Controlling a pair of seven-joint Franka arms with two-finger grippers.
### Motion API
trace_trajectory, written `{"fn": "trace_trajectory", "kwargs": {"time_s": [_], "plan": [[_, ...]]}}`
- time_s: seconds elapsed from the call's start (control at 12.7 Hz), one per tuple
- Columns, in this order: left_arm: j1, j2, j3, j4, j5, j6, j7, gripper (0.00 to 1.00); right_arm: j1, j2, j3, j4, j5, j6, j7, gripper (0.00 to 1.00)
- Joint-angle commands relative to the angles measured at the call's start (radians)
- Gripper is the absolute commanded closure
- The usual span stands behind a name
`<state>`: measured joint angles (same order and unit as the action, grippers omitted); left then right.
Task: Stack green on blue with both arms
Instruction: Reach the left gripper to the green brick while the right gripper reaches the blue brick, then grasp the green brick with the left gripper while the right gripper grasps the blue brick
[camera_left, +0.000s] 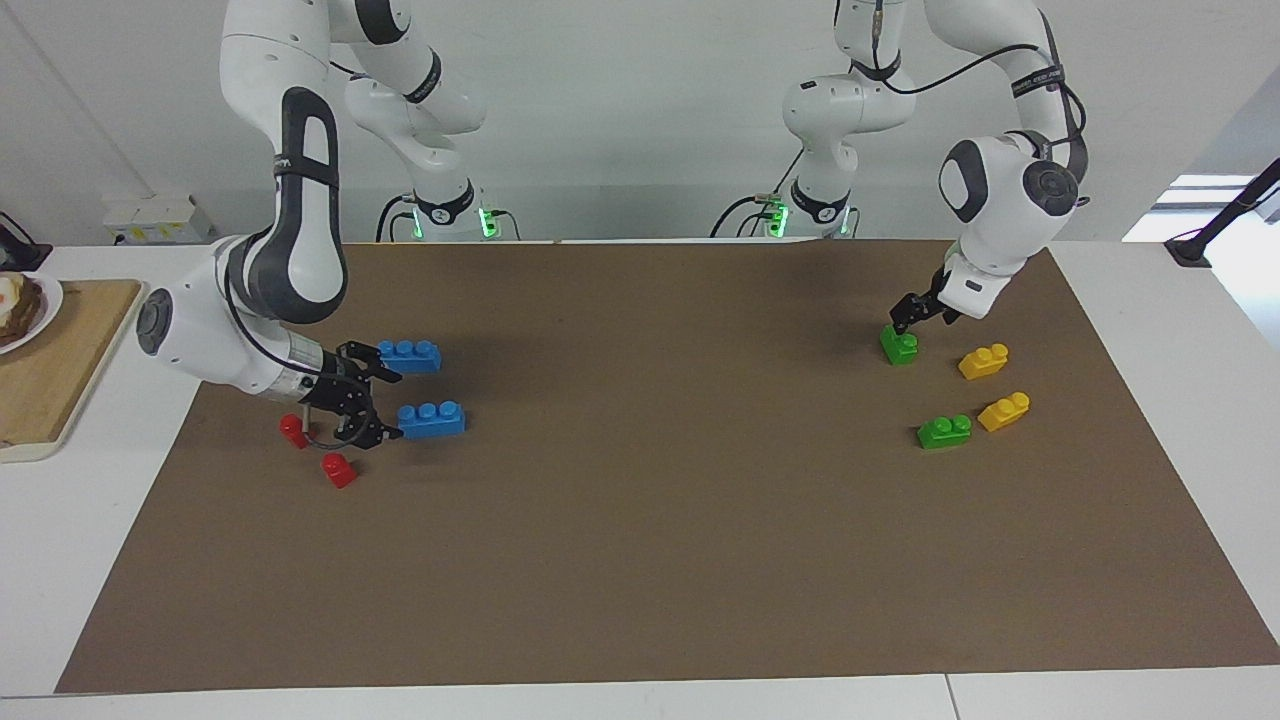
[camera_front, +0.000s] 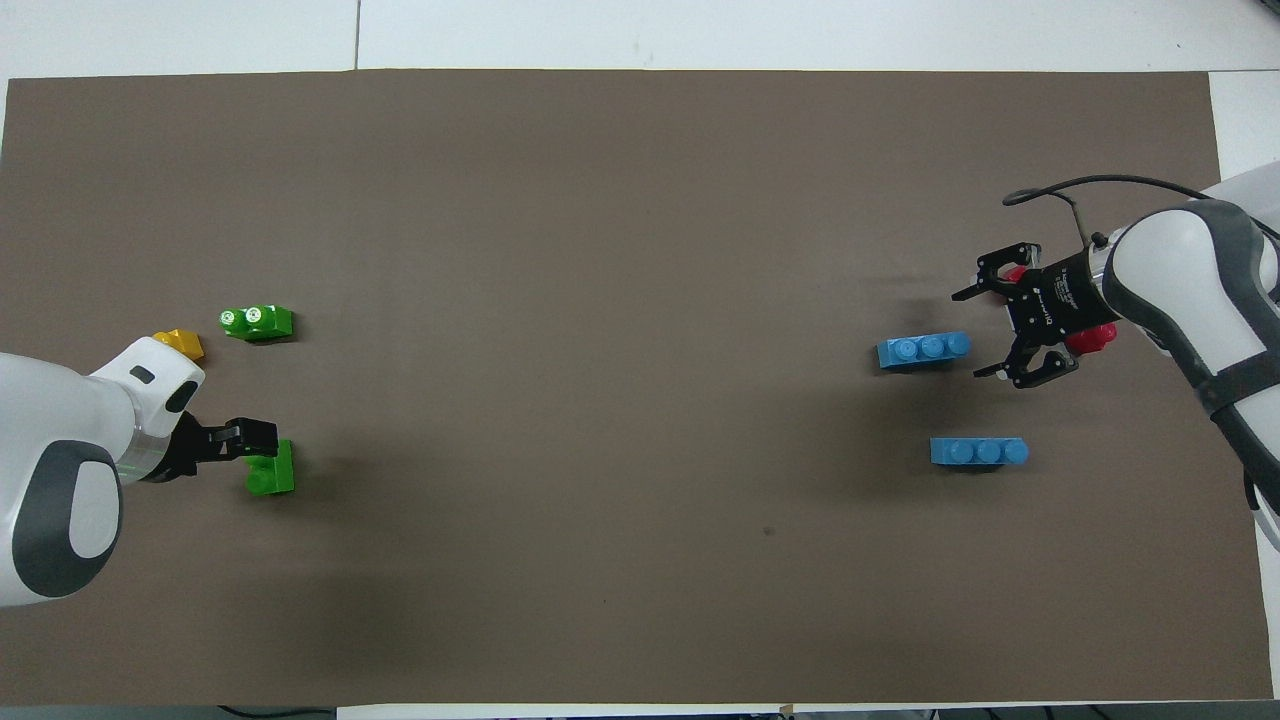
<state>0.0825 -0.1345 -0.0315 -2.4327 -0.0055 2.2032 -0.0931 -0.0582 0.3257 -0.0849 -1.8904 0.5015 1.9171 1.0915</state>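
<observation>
Two blue three-stud bricks lie at the right arm's end: one nearer the robots, one farther. My right gripper is open, low over the mat, right beside the farther blue brick's end, not holding it. Two green bricks lie at the left arm's end: one nearer the robots, one farther. My left gripper is down at the top edge of the nearer green brick.
Two red one-stud bricks lie by the right gripper. Two yellow bricks lie beside the green ones. A wooden board and a plate stand off the brown mat.
</observation>
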Motion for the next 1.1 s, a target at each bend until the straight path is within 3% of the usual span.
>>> {"fn": "trace_trajectory", "kwargs": {"time_s": [0.0, 1.02], "plan": [[-0.030, 0.019, 0.001, -0.034, 0.016, 0.050, -0.030, 0.00, -0.002, -0.011, 0.004, -0.045, 0.044, 0.048, -0.030, 0.04], [-0.049, 0.062, 0.001, -0.043, 0.015, 0.104, -0.025, 0.03, 0.017, -0.007, 0.005, -0.121, 0.081, 0.191, -0.048, 0.04]]}}
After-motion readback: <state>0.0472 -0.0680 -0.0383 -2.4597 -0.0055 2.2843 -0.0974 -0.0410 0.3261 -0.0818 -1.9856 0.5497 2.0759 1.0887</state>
